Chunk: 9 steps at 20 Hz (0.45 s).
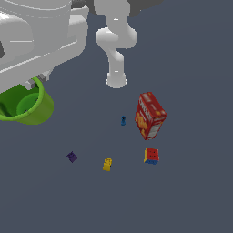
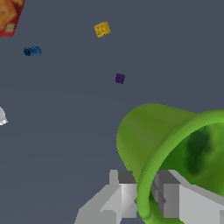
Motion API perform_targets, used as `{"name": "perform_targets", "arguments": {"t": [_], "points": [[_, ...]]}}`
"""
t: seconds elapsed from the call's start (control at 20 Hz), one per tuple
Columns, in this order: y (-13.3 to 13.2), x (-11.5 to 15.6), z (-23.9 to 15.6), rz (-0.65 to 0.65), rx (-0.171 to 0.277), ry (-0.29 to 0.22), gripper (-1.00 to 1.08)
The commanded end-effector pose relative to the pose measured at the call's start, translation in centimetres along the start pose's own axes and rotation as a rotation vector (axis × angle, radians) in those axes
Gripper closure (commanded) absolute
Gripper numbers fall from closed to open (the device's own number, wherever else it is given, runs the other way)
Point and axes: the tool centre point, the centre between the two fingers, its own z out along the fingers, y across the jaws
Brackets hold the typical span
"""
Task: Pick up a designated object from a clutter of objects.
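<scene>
The bright green cup [image 1: 27,107] hangs close to the camera at the exterior view's left, lifted off the floor. My gripper [image 1: 38,79] is shut on its thick rim. In the wrist view the cup [image 2: 157,135] fills the lower right, and my gripper [image 2: 146,197] has one finger [image 2: 124,192] outside the rim and the other inside the hollow. The red cracker box [image 1: 150,115] stands tilted on the floor. The red-yellow-blue cube [image 1: 151,156], yellow block [image 1: 107,164], purple block [image 1: 72,157] and tiny blue piece [image 1: 123,120] lie scattered.
The arm's white base [image 1: 116,81] stands behind the clutter. The floor is flat dark grey. The wrist view also shows a corner of the red box [image 2: 11,15], the blue piece [image 2: 32,51], the yellow block [image 2: 102,29] and the purple block [image 2: 120,78].
</scene>
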Motion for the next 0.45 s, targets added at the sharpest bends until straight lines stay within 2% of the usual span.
{"name": "perform_targets", "arguments": {"t": [0.0,0.4], "points": [[0.18,-0.18,-0.29,0.001,-0.002,0.001,1.08],[0.36,-0.25,-0.49,0.002,-0.002,0.0,1.08]]}}
